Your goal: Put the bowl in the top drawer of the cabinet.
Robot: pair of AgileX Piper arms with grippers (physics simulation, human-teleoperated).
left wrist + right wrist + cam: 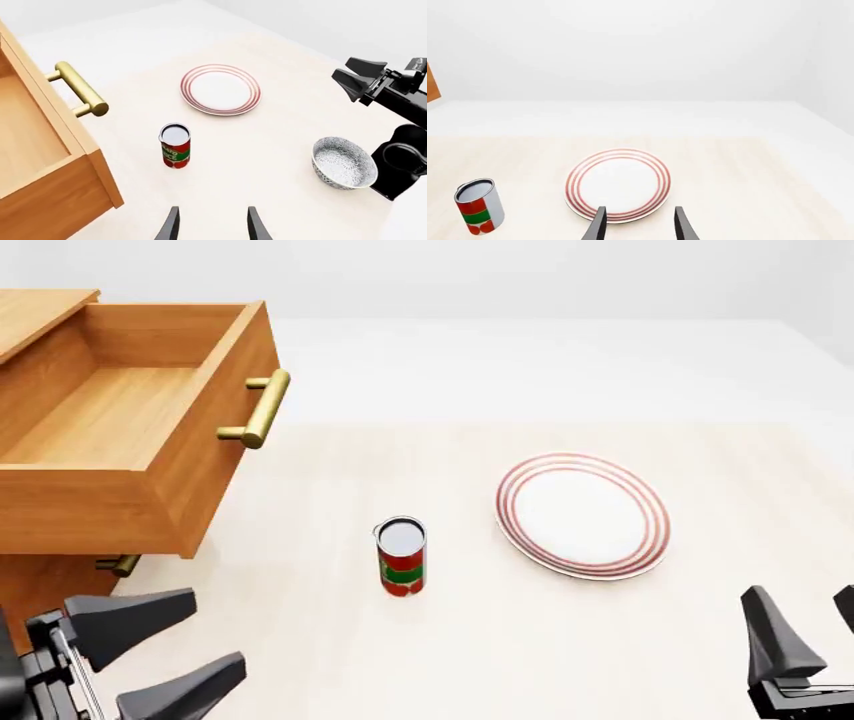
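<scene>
right end effector (811, 640), spread and empty, holding still, bowl (343, 163) beside its arm | left end effector (154, 650) hanging spread | top drawer (134, 430) standing open

A light-brown wooden top drawer (40, 150) with brass bar handle stands pulled out. On the pale tabletop (267, 150), a red tomato-sauce can (175, 145) stands upright between a red-ringed white plate (220, 89) and the left gripper (212, 225), its fingers apart; the speckled blue-grey ceramic bowl (343, 163) sits beside the black right arm (400, 165).

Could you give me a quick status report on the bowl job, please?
Left gripper and right gripper open, empty. Bowl on the table beside the right arm, untouched. Top drawer open, empty. Can and plate between.
</scene>
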